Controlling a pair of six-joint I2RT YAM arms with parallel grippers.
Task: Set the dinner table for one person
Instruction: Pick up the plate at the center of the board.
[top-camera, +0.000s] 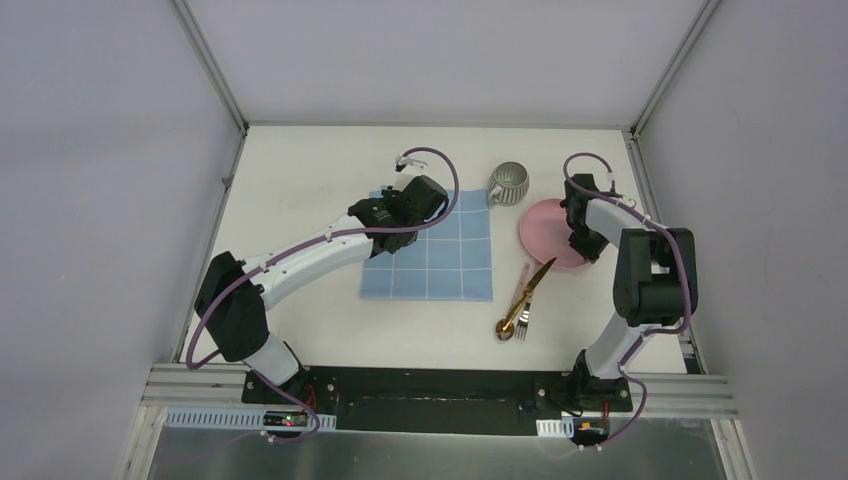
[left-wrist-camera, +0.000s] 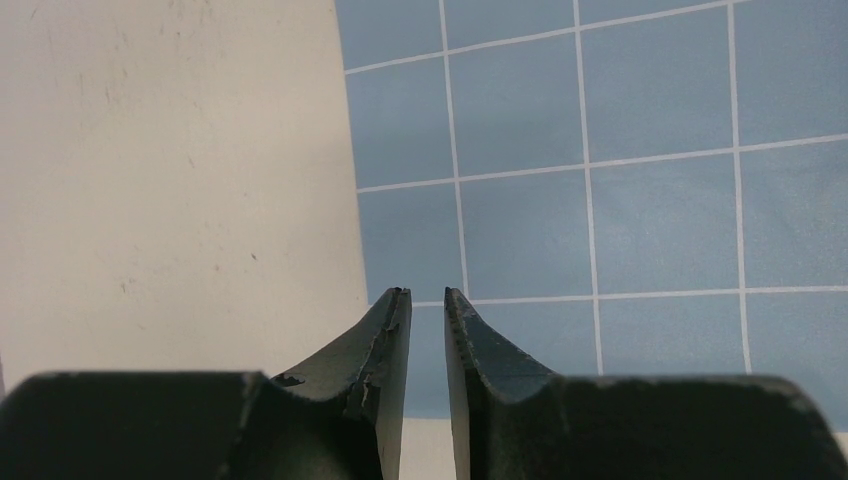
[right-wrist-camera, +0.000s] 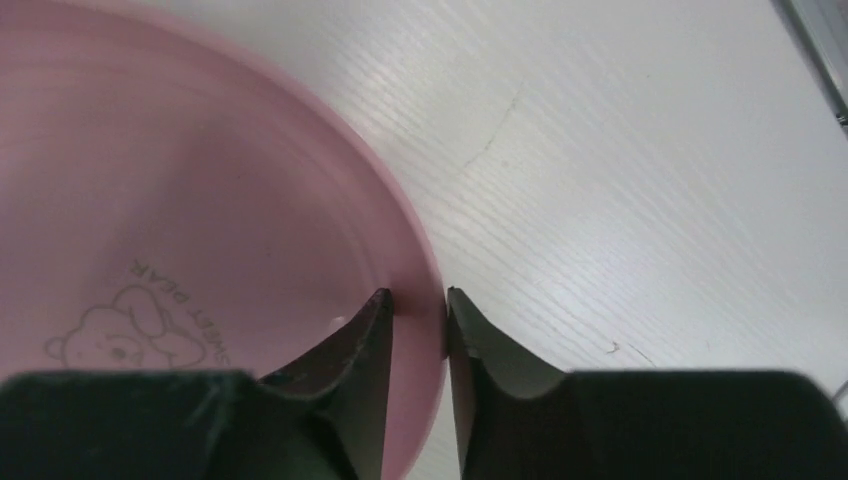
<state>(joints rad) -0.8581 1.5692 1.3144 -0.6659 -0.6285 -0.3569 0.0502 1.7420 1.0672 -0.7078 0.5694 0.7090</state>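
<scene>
The dinner table (top-camera: 300, 200) is a plain off-white top. A light-blue grid cloth (top-camera: 440, 255) lies flat on it. My left gripper (top-camera: 385, 212) hovers over the cloth's far-left corner (left-wrist-camera: 620, 200). In the left wrist view its jaws (left-wrist-camera: 427, 292) are almost closed, with a thin gap and nothing between them. A pink plate (top-camera: 550, 232) lies right of the cloth. My right gripper (top-camera: 580, 245) is closing on its right rim: in the right wrist view (right-wrist-camera: 418, 292) one finger is inside the plate (right-wrist-camera: 200, 200) and one outside.
A grey ribbed mug (top-camera: 510, 183) stands behind the plate. A gold knife (top-camera: 535, 285), a fork (top-camera: 522, 320) and a spoon (top-camera: 505, 328) lie bunched near the cloth's front-right corner. Aluminium rails edge the table, and grey walls stand on both sides.
</scene>
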